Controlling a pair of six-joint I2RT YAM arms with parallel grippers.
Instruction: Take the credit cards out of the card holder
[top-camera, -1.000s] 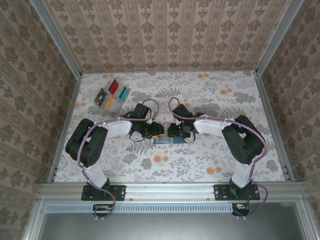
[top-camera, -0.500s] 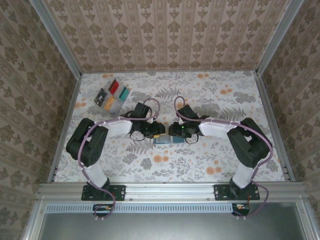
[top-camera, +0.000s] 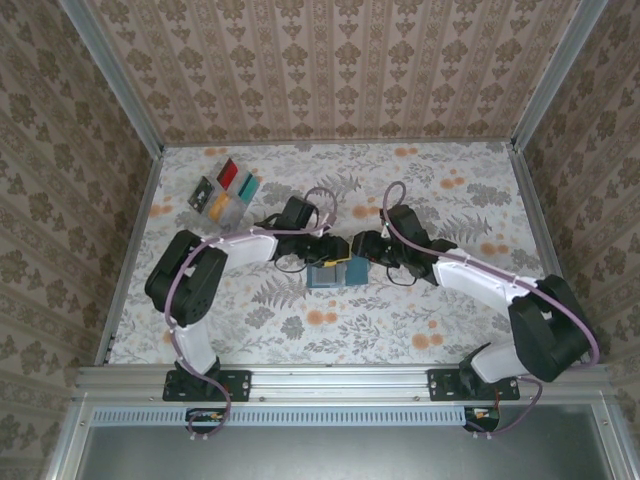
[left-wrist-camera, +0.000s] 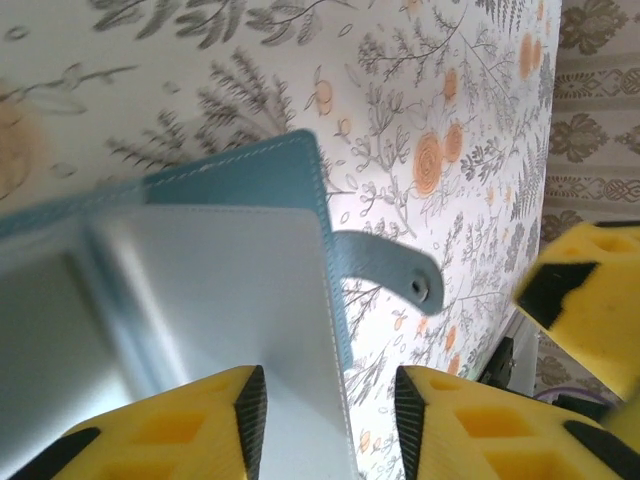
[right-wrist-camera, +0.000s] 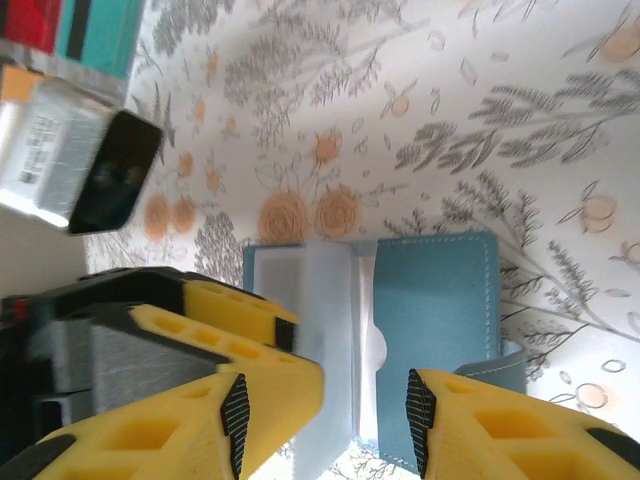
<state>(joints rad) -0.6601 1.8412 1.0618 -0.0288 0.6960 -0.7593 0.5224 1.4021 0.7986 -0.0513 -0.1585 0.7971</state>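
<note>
The teal-blue card holder (top-camera: 327, 274) lies open mid-table, grey-blue inside (left-wrist-camera: 200, 290), its snap strap (left-wrist-camera: 385, 268) sticking out. My left gripper (top-camera: 337, 250) hovers just behind it, jaws open, with the inner panel's edge loose in the gap (left-wrist-camera: 325, 425). Facing it from the right, my right gripper (top-camera: 362, 247) is open above the holder (right-wrist-camera: 432, 320), the clear sleeves under its gap (right-wrist-camera: 325, 425). The credit cards (top-camera: 226, 190) lie in a cluster at the far left: red, teal, black, yellow-orange and pale grey (right-wrist-camera: 50, 150).
Patterned walls with metal rails (top-camera: 128, 250) enclose the flowered table on three sides. The right gripper's yellow finger (left-wrist-camera: 590, 290) shows at the edge of the left wrist view. Open tabletop lies to the right and near side of the holder.
Both grippers have drawn back off the holder toward the far side and widened their jaws. The right arm has stretched out low to the right. More of the holder now shows.
</note>
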